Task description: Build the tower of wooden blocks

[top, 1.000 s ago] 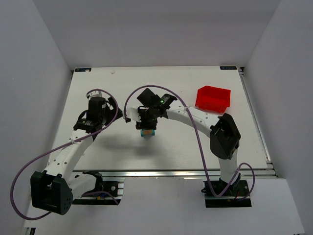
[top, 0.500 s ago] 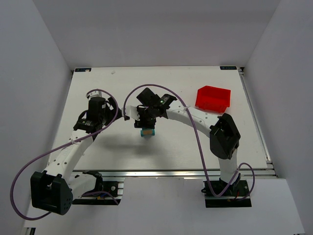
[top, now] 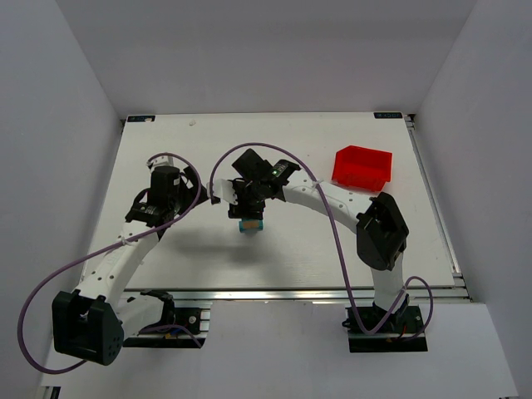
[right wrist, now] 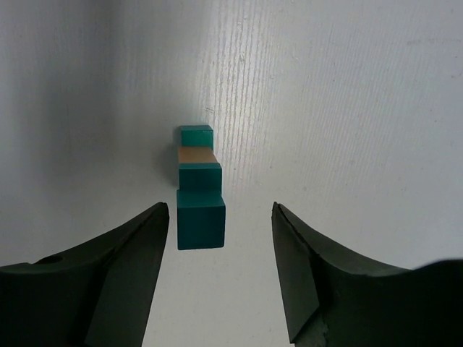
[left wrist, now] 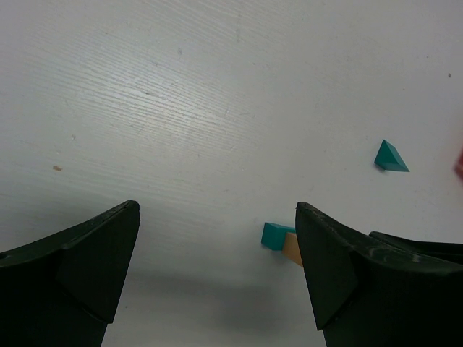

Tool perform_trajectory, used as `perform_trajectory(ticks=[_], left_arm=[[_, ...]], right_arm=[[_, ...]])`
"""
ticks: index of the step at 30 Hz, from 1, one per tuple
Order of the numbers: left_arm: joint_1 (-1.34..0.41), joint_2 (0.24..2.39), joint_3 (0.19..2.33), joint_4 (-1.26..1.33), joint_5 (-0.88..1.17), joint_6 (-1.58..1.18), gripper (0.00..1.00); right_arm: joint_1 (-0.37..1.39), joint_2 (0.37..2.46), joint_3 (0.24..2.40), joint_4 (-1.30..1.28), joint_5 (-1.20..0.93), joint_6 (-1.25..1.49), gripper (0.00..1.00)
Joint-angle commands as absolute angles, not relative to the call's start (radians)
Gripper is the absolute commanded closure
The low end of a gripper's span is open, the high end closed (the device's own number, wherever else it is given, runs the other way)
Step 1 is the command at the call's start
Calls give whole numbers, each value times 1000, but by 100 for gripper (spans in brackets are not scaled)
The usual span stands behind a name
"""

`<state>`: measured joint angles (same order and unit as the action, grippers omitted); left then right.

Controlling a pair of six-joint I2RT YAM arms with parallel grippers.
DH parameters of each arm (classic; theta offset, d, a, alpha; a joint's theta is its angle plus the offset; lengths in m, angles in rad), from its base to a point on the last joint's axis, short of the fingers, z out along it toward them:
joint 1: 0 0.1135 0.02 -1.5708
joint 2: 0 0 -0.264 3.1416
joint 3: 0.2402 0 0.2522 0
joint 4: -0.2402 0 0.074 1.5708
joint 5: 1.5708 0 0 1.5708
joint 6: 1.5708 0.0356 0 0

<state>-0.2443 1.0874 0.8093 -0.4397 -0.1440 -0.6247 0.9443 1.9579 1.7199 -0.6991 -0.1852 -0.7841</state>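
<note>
- The wood block tower point(right wrist: 200, 188) stands mid-worktop point(top: 291, 249). From the right wrist it reads as four small faces in a line: teal, tan, teal, teal, the nearest largest.
- The right gripper point(right wrist: 221, 211) hangs over it, fingers spread to either side and apart from the blocks.
- The left gripper point(left wrist: 217, 210) also has its fingers spread, with part of the tower in view between them.
- Compared with a second ago and half a second ago, the tower and both arms sit where they were.
- From the left wrist, one finger cuts off the tan block, and a teal wedge point(left wrist: 391, 157) lies apart from the tower. From above, the tower is a tiny speck just below the right gripper.
</note>
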Motion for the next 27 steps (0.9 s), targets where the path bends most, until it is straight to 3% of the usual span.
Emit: perform_trajectory(ticks=[1, 7, 9, 12, 18, 24, 27], left_arm=[[-247, 1058, 804, -420, -132, -617, 2], [-245, 1051, 810, -429, -135, -612, 2], [-247, 1035, 813, -430, -133, -611, 2], [-245, 1014, 822, -437, -130, -609, 2], [-245, 982, 824, -446, -124, -611, 2], [-245, 968, 825, -443, -95, -611, 2], [-247, 960, 818, -437, -81, -611, 2]], right_arm=[[946, 1965, 1747, -695, -201, -798, 34], [956, 1971, 1867, -750, -250, -816, 24], [959, 1956, 1896, -753, -258, -805, 11], [954, 1928, 1920, -695, -223, -692, 11], [917, 1855, 1914, -479, 93, -288, 11], [775, 1801, 1801, -511, 339, 186, 11], [718, 1835, 1753, -596, 387, 294, 11]])
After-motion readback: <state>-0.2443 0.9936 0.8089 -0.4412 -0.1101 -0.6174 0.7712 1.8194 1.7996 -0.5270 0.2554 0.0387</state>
